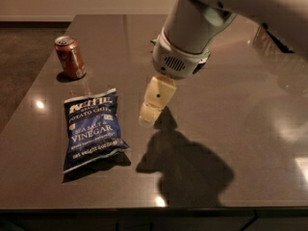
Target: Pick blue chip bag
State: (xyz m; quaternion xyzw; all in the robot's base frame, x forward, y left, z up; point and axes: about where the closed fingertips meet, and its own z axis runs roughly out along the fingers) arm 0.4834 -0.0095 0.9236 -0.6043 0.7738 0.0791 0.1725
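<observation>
The blue chip bag [92,129] lies flat on the dark table at the front left, navy with white "Kettle" and "Sea Salt & Vinegar" lettering. My gripper [150,113] hangs from the big white arm above the table, just right of the bag's upper right corner and apart from it. It holds nothing that I can see.
A red soda can [70,57] stands upright at the back left of the table [240,129]. A pale green bag is mostly hidden behind the arm [192,28]. The table's front edge runs close below the bag. A dark basket [276,37] shows faintly at the back right.
</observation>
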